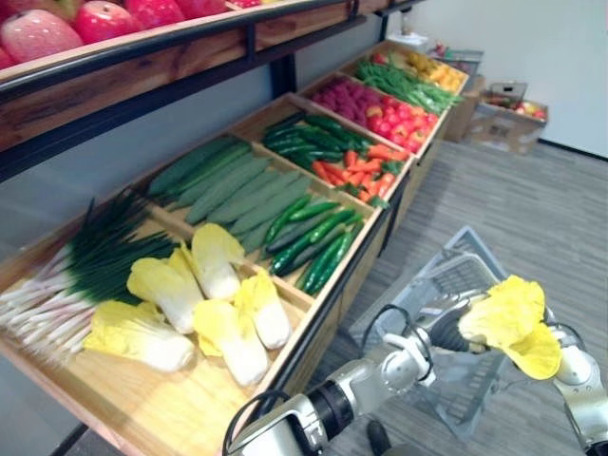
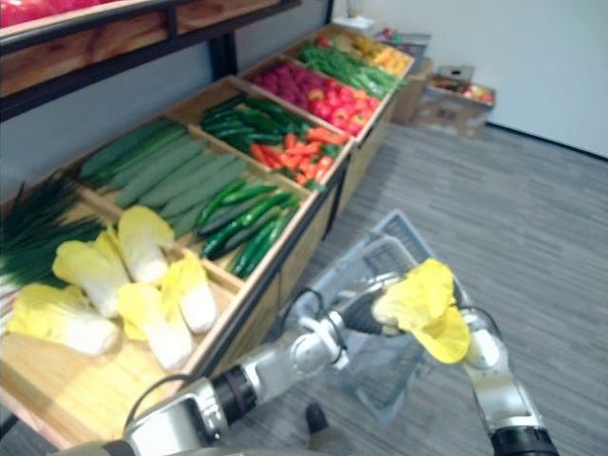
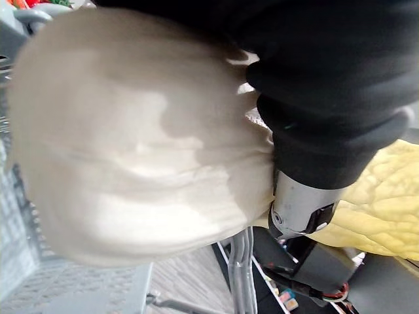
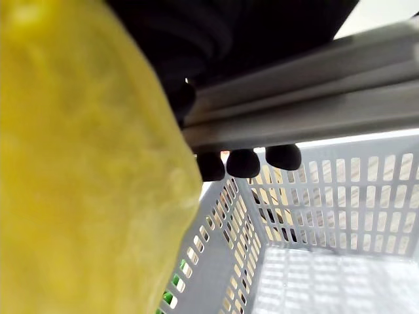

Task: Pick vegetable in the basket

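A Chinese cabbage (image 1: 513, 318) with yellow leaves and a white base (image 3: 131, 131) hangs above the grey plastic basket (image 1: 465, 271). My left hand (image 1: 446, 332) reaches in from the lower left and is shut on the cabbage's base. My right hand (image 1: 570, 366) sits just behind the leaves. In the right wrist view its dark fingertips (image 4: 243, 162) curl round the basket's grey handle (image 4: 294, 104), with the yellow leaves (image 4: 78, 163) close beside and the slotted basket wall (image 4: 327, 196) below.
A wooden display stand (image 1: 313, 313) runs along my left, holding more cabbages (image 1: 218, 313), green onions (image 1: 76, 275), cucumbers (image 1: 313, 237), carrots (image 1: 356, 166) and red produce (image 1: 399, 119). A shelf of apples (image 1: 104, 19) hangs above. Cardboard boxes (image 1: 503, 119) stand at the far right.
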You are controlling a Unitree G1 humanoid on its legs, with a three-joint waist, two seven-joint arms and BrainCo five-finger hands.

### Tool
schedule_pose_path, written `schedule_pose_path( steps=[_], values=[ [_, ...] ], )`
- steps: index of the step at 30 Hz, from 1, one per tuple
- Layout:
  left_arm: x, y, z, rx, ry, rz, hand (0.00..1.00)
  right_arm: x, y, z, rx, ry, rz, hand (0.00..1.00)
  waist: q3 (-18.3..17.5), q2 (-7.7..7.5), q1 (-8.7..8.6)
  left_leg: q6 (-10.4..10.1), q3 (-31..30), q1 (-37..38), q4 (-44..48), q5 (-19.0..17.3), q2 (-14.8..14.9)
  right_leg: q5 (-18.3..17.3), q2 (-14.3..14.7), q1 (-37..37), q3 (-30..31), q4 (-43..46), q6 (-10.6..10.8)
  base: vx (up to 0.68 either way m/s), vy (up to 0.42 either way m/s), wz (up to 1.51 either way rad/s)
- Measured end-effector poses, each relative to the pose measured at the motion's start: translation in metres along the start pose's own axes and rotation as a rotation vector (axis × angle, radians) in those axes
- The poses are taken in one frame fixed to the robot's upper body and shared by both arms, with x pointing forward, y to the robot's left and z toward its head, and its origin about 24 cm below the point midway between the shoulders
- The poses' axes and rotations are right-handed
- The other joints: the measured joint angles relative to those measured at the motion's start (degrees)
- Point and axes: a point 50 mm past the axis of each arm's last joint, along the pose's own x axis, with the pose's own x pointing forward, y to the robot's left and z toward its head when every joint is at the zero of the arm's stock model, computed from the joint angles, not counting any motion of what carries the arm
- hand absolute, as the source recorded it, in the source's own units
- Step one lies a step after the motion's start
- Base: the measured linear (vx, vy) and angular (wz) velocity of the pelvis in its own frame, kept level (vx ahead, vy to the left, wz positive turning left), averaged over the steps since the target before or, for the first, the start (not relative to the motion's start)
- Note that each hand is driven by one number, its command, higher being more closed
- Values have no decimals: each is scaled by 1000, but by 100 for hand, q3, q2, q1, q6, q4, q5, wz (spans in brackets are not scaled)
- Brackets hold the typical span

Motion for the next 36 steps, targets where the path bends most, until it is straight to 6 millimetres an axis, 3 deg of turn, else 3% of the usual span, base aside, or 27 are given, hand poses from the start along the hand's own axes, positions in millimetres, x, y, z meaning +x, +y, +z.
schedule_pose_path(
  steps=[9, 15, 16, 24, 27, 28, 30, 36],
  values=[
    [3, 1, -2, 62, -13, 18, 100, -5, -5, 3, 34, -9, 66, 100, 32, 0, -53, -15, 268, 104, 1, -125, -28, -1, 37, -70, 259, 5, 0, 6, -39, -14],
    [7, 3, 1, 163, -58, 44, 100, -6, -15, 11, 36, -36, 75, 100, 243, 39, -55, -53, 419, 92, 1, -168, -35, 0, 91, -190, 405, 23, 0, 14, -47, -13],
    [7, 3, 0, 180, -63, 49, 0, -5, -15, 12, 44, -38, 80, 100, 248, 72, -61, -61, 424, 89, 1, -173, -30, 0, 110, -208, 427, 26, 0, 43, -74, -21],
    [5, 13, -29, 495, -62, -32, 0, 2, -16, 23, 15, -72, 165, 100, 447, 158, -70, -117, 520, 108, 2, -226, -11, 0, 209, -337, 617, 80, -1, 10, -66, -13],
    [-11, 12, -68, 653, 93, -207, 0, 2, -5, 52, 35, -205, 242, 100, 488, 216, -225, -119, 537, 107, 2, -228, 14, 0, 206, -344, 620, 81, -1, -7, -72, -2],
    [-22, 6, -79, 724, 102, -311, 0, 0, 8, 61, 50, -257, 307, 100, 503, 225, -274, -119, 538, 103, 3, -228, 22, 0, 212, -350, 617, 81, -1, -10, -61, 0],
    [-30, 0, -86, 749, 112, -367, 0, 1, 11, 67, 59, -293, 323, 100, 504, 225, -311, -119, 539, 103, 3, -228, 19, 0, 208, -350, 616, 81, -1, -14, -79, 1],
    [-26, 5, -84, 760, 104, -354, 0, 3, 10, 74, 53, -326, 321, 100, 501, 229, -307, -112, 433, 79, 2, -228, 33, 0, 180, -313, 523, 80, -1, -13, -70, 8]
  ],
)
